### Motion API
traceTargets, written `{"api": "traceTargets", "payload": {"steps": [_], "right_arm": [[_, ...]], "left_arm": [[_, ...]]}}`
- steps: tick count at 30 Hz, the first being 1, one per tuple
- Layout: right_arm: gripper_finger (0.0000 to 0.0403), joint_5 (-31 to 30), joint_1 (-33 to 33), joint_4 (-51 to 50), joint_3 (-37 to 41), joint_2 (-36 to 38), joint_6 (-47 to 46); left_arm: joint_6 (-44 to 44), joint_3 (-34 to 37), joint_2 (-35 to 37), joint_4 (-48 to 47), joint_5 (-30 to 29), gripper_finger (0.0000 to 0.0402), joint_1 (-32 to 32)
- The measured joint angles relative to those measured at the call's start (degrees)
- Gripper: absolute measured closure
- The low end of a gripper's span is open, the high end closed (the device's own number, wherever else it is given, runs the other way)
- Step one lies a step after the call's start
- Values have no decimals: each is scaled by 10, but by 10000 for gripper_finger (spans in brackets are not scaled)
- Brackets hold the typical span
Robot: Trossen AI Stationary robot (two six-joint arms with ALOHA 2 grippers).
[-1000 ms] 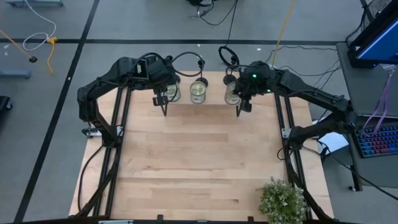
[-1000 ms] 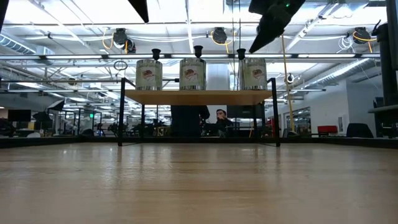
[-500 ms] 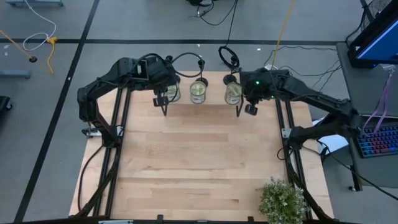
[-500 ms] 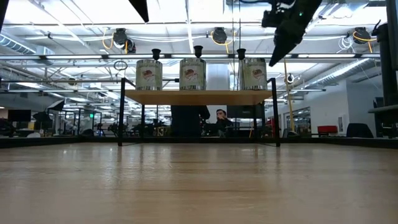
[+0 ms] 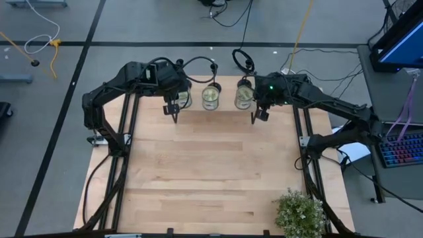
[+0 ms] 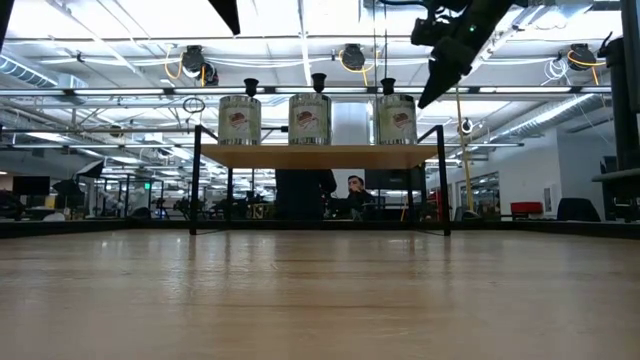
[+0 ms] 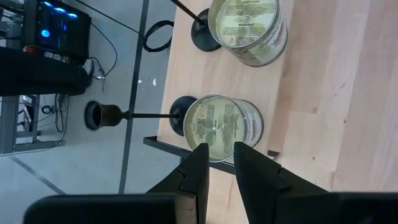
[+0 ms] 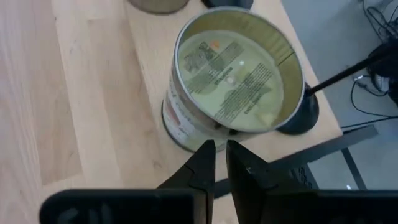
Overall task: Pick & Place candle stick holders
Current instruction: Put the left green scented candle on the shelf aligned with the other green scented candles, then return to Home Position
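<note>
Three black candle stick holders stand in a row at the far edge of the desk [image 5: 211, 172], each just behind a labelled metal can. Left holder [image 6: 251, 87] sits behind the left can [image 6: 239, 120], middle holder [image 6: 319, 82] behind the middle can [image 6: 309, 119], right holder [image 6: 388, 86] behind the right can [image 6: 397, 119].

Left claw [image 5: 174, 114] hovers just left of the left can, fingers almost together with a thin gap, holding nothing. In its wrist view the left holder's base [image 7: 184, 116] touches the can's far side, with the stem running out past the desk edge.

Right claw [image 5: 254, 116] hovers near the right can's near-right side, fingers likewise nearly clenched and empty. Its wrist view shows the right holder's base [image 8: 300, 116] tucked against the can's far side.

Judgement: the step in hand is nudging the right can to the left, with no grasp yet. The cans block a straight reach from the near side, so each claw should probably open wider, rise over its can, then come down on the thin stem below the cup. Pinch the stem squarely, since it is slim and can slip or tip. Lift straight up before moving toward the near desk, to avoid knocking the can.
</note>
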State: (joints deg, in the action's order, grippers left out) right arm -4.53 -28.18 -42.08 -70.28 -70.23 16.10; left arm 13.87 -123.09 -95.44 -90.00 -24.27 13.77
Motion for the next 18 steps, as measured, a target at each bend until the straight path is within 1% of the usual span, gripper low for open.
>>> {"api": "traceTargets", "payload": {"steps": [3, 6, 8, 12, 13, 15, 18], "right_arm": [[369, -17, 0, -7, 1, 21, 0], [369, -5, 2, -12, 1, 55, -15], [369, 24, 9, -10, 1, 80, -34], [369, 84, 28, -4, 6, 133, -53], [369, 93, 34, 1, 14, 147, -53], [369, 96, 46, 25, 35, 176, -54], [369, 96, 60, 90, 86, 223, -59]], "left_arm": [[-9, 2, 14, 0, 1, 321, 2], [-5, 1, 49, 0, 11, 321, 7], [-7, 1, 81, 0, 48, 321, 15], [-8, 7, 152, 6, 161, 321, 31], [-9, 16, 174, 11, 173, 321, 33], [-11, 47, 220, 29, 175, 321, 33], [-22, 126, 297, 92, 167, 321, 26]]}}
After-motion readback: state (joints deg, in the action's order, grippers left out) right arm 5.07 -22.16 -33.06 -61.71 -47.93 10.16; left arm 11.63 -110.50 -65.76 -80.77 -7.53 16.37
